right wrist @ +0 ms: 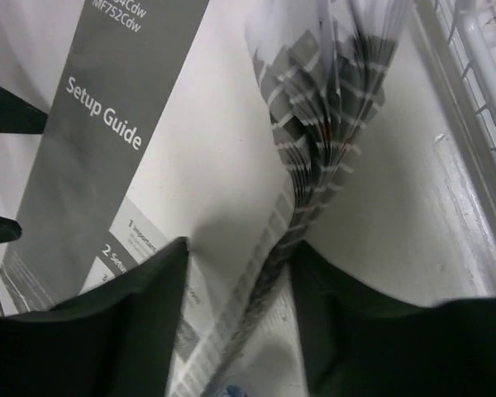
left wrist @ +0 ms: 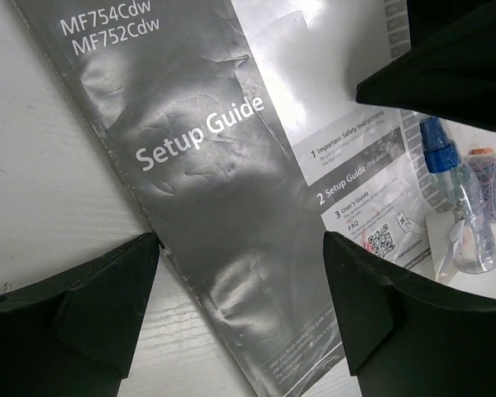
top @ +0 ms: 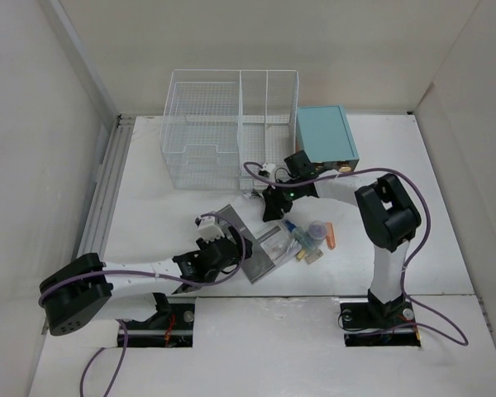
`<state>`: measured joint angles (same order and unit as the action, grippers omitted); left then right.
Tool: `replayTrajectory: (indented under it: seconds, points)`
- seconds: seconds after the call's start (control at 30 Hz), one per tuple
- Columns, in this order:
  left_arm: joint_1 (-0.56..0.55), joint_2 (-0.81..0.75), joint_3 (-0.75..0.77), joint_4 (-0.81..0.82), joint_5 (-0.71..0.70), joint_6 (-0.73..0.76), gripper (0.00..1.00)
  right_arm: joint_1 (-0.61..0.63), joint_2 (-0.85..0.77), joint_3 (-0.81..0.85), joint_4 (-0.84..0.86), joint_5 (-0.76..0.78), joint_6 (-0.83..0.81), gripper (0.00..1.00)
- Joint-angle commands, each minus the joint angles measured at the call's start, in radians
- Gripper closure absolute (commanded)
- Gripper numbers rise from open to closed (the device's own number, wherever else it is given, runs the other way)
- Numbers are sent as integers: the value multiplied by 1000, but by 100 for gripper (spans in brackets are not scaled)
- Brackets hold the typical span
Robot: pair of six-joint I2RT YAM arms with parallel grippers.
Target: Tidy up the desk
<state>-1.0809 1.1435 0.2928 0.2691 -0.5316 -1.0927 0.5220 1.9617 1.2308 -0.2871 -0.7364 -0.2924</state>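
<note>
A grey and white Setup Guide booklet [top: 255, 248] lies on the white desk [top: 149, 207], in front of the arms. My left gripper [top: 225, 241] stands open over its grey cover [left wrist: 215, 165], one finger off the booklet's edge and the other above the cover, with nothing pinched. My right gripper [top: 274, 211] is at the booklet's far edge. In the right wrist view the gripper [right wrist: 240, 265] is closing on a raised, curled bunch of pages [right wrist: 331, 91], which fan out above the fingers.
A small clear bottle with a blue cap [top: 300, 234] and an orange item [top: 331, 236] lie right of the booklet. A white wire-mesh basket [top: 223, 124] and a teal box [top: 326, 136] stand at the back. The basket's wire [right wrist: 479, 74] is close to the right gripper.
</note>
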Motion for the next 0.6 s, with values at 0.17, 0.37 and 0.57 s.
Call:
replayTrajectory:
  seconds: [0.17,0.37,0.57]
  points:
    - [-5,30,-20,-14,71,-33,21,29,29,45,-148,-221,-85,81]
    - [-5,10,-20,-33,70,-33,20,29,-20,55,-195,-264,-125,100]
    - [-5,-164,-64,-154,21,-81,11,-39,-96,73,-264,-415,-146,100]
